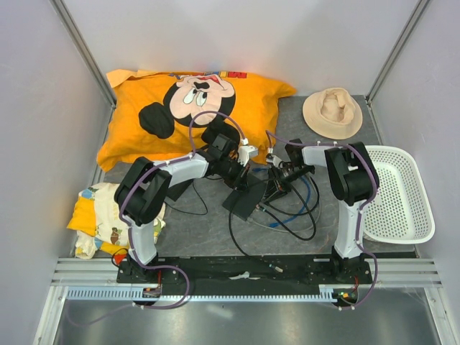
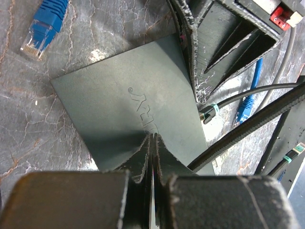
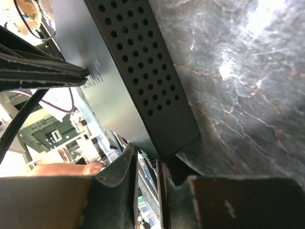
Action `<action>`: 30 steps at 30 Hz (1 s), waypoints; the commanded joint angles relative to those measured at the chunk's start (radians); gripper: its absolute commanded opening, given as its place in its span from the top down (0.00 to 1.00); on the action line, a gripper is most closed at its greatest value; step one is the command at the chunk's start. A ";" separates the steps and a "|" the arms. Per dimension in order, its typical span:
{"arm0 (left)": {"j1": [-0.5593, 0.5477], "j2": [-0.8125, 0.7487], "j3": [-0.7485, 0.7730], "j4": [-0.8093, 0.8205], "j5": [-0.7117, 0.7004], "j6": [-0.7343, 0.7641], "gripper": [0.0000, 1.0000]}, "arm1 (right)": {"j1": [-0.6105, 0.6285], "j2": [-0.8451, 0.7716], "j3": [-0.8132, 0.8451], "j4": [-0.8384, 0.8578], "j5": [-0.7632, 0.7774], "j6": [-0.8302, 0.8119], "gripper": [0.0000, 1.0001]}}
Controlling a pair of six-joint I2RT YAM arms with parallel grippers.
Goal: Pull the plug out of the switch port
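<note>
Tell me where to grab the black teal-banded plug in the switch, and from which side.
Grip the short plug body beside its teal band, pinching across its width, coming from the cable side. It juts straight out of the switch edge, so likely a straight pull along the cable frees it.

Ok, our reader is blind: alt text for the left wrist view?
The left tool, shut, rests on the flat black switch. A loose blue plug lies upper left; black cables and the right tool crowd the right.

The pillow (image 1: 194,108) was orange with a cartoon mouse, the hat (image 1: 332,111) tan, the basket (image 1: 424,215) white, the switch (image 1: 248,200) black, a cable (image 2: 47,19) blue.
</note>
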 commanded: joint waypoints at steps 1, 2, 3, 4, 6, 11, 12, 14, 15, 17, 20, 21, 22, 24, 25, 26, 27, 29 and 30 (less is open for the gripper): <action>-0.007 0.037 -0.006 -0.017 -0.071 -0.010 0.98 | 0.030 0.108 -0.021 0.136 0.395 -0.048 0.81; -0.008 0.037 -0.004 -0.017 -0.072 -0.010 0.99 | 0.030 0.112 -0.019 0.131 0.400 -0.050 0.85; -0.010 0.036 -0.004 -0.017 -0.077 -0.010 0.98 | 0.032 0.112 -0.018 0.131 0.408 -0.048 0.88; -0.015 0.033 -0.006 -0.015 -0.078 -0.010 0.98 | 0.041 0.111 -0.016 0.130 0.415 -0.048 0.89; -0.021 0.030 -0.007 -0.017 -0.083 -0.010 0.98 | 0.056 0.109 -0.009 0.124 0.462 -0.041 0.98; -0.025 0.034 -0.012 -0.025 -0.098 0.000 0.99 | 0.105 0.125 0.018 0.091 0.536 -0.028 1.00; -0.027 0.034 -0.012 -0.025 -0.100 0.002 0.99 | 0.105 0.131 0.030 0.082 0.538 -0.031 1.00; -0.027 0.031 -0.015 -0.023 -0.104 0.006 0.98 | 0.108 0.157 0.045 0.055 0.536 -0.041 1.00; -0.028 0.033 -0.019 -0.022 -0.107 0.008 0.98 | 0.107 0.165 0.060 0.045 0.533 -0.053 1.00; -0.030 0.028 -0.026 -0.020 -0.110 0.014 0.98 | 0.108 0.183 0.082 0.032 0.543 -0.054 1.00; -0.031 0.011 -0.041 -0.015 -0.117 0.020 0.98 | 0.107 0.221 0.206 -0.004 0.540 -0.073 1.00; -0.031 -0.006 -0.052 -0.014 -0.112 0.023 0.98 | 0.105 0.232 0.240 -0.013 0.535 -0.081 1.00; -0.031 -0.015 -0.059 -0.015 -0.112 0.026 0.98 | 0.107 0.261 0.273 -0.036 0.527 -0.091 1.00; -0.030 -0.053 -0.084 -0.008 -0.111 0.036 0.99 | 0.110 0.299 0.396 -0.076 0.504 -0.105 1.00; -0.030 -0.064 -0.095 -0.002 -0.104 0.042 0.98 | 0.110 0.339 0.436 -0.097 0.503 -0.122 1.00; -0.030 -0.075 -0.105 0.003 -0.104 0.055 0.98 | 0.110 0.358 0.512 -0.138 0.510 -0.134 1.00; -0.031 -0.087 -0.125 0.011 -0.118 0.066 0.98 | 0.110 0.372 0.539 -0.151 0.516 -0.145 1.00; -0.044 -0.105 -0.136 0.009 -0.167 0.100 0.98 | 0.110 0.382 0.570 -0.166 0.533 -0.179 1.00; -0.048 -0.109 -0.145 0.002 -0.214 0.112 0.98 | 0.111 0.385 0.577 -0.177 0.550 -0.191 1.00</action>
